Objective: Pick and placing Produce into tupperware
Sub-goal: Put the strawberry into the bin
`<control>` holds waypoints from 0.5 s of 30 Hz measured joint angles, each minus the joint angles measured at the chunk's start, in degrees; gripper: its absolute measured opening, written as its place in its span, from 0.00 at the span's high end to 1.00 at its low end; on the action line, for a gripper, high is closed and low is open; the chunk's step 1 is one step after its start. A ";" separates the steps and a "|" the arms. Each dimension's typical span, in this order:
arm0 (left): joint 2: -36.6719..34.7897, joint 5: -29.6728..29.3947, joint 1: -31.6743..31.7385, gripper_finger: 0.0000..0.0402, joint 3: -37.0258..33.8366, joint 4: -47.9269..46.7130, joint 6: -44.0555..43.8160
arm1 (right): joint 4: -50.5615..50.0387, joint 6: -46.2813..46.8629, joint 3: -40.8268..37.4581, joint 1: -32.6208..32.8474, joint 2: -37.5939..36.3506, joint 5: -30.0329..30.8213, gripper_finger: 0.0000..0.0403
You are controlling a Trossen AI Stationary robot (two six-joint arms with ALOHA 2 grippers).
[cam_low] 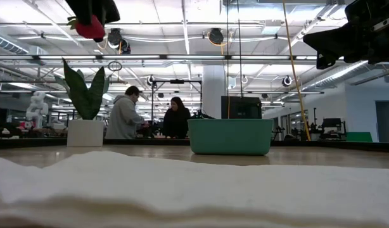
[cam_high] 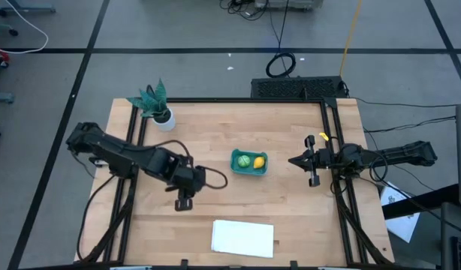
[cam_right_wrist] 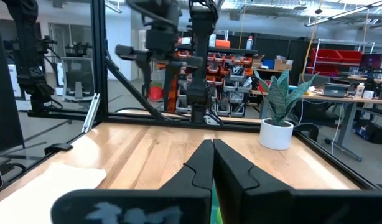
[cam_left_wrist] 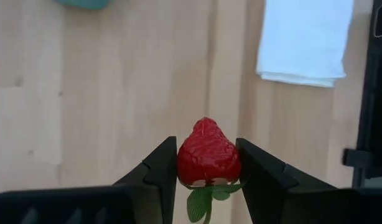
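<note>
The red strawberry [cam_left_wrist: 208,158] sits between the fingers of my left gripper [cam_left_wrist: 205,143], high above the bare wood left of the tupperware. The low view shows the strawberry [cam_low: 90,28] under that gripper [cam_low: 93,16]. In the high view the left gripper [cam_high: 184,199] hides the fruit. The teal tupperware [cam_high: 248,162] rests on its base mid-table and holds the light-green fruit [cam_high: 244,160] and the yellow lemon [cam_high: 258,162]. My right gripper [cam_high: 292,160] is shut and raised, right of the tub, touching nothing; its closed fingers [cam_right_wrist: 211,163] point across the table. My left gripper pinches the strawberry by its two sides [cam_left_wrist: 183,163], one finger [cam_left_wrist: 160,165] on each flank, close to the leafy end [cam_left_wrist: 203,198]. The fingers come from above, pointing down. The fruit is lifted clear of the table, red tip downward.
A white sheet [cam_high: 243,237] lies flat near the table's near edge. A teal plant in a white pot [cam_high: 158,109] stands at the far left corner. Black frame rails [cam_high: 332,142] border the table. People [cam_low: 150,117] stand in the room beyond.
</note>
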 joint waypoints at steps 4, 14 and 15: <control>-1.58 -0.02 2.52 0.67 0.00 -1.11 1.56 | -0.03 0.00 0.01 0.00 0.00 0.00 1.00; -4.96 -0.02 8.99 0.67 -0.02 -3.81 6.99 | -0.17 -0.07 0.01 0.00 0.02 0.00 1.00; -5.35 -0.02 9.70 0.67 -0.02 -3.85 7.38 | -0.16 -0.07 -0.01 0.00 0.00 0.00 1.00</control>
